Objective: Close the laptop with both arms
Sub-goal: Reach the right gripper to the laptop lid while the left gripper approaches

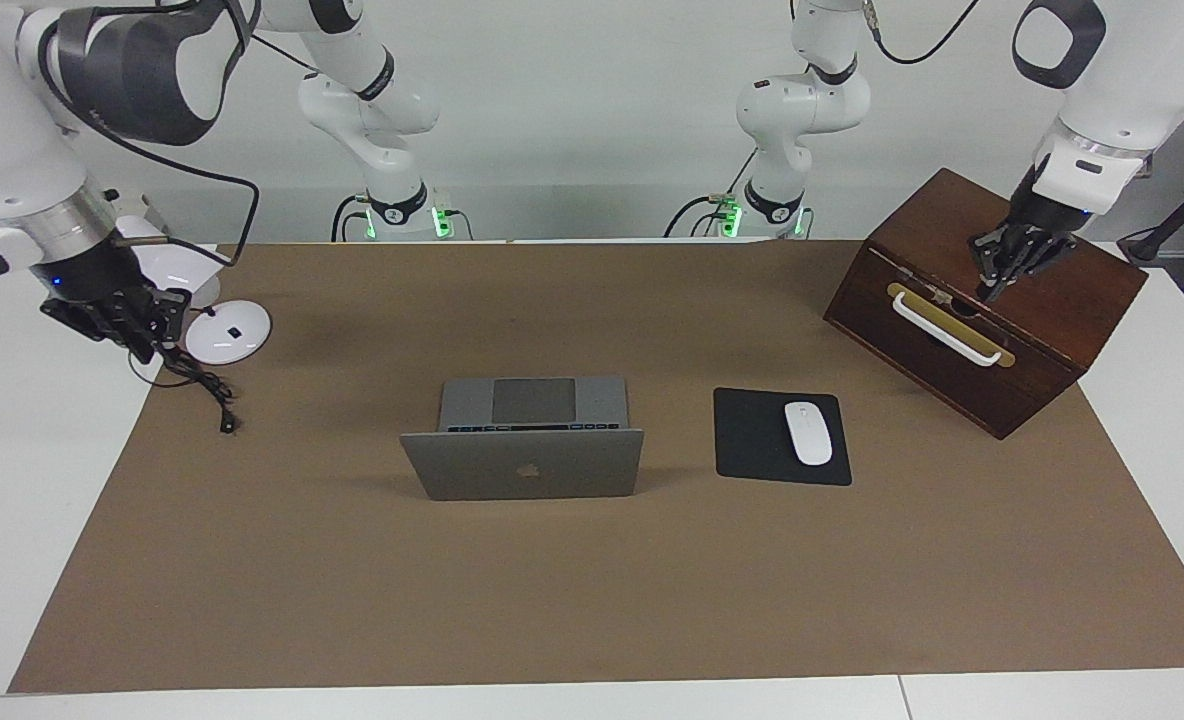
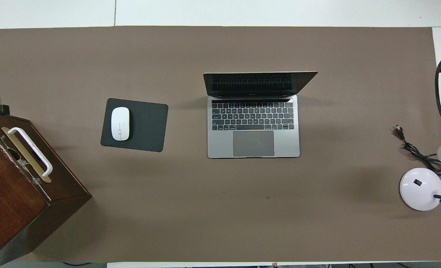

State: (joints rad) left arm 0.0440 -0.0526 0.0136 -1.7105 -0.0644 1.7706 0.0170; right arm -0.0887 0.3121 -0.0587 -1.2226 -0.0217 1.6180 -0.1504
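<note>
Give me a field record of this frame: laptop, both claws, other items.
laptop: open, lid upright, mid-mat, untouched
left claw: shut, over the wooden box, near its white handle
right claw: high above the table's edge, away from the lamp base; holds nothing
mouse pad: beside the laptop, toward the left arm's end
mouse: on the mouse pad
task status: not started; neither claw at the laptop
</note>
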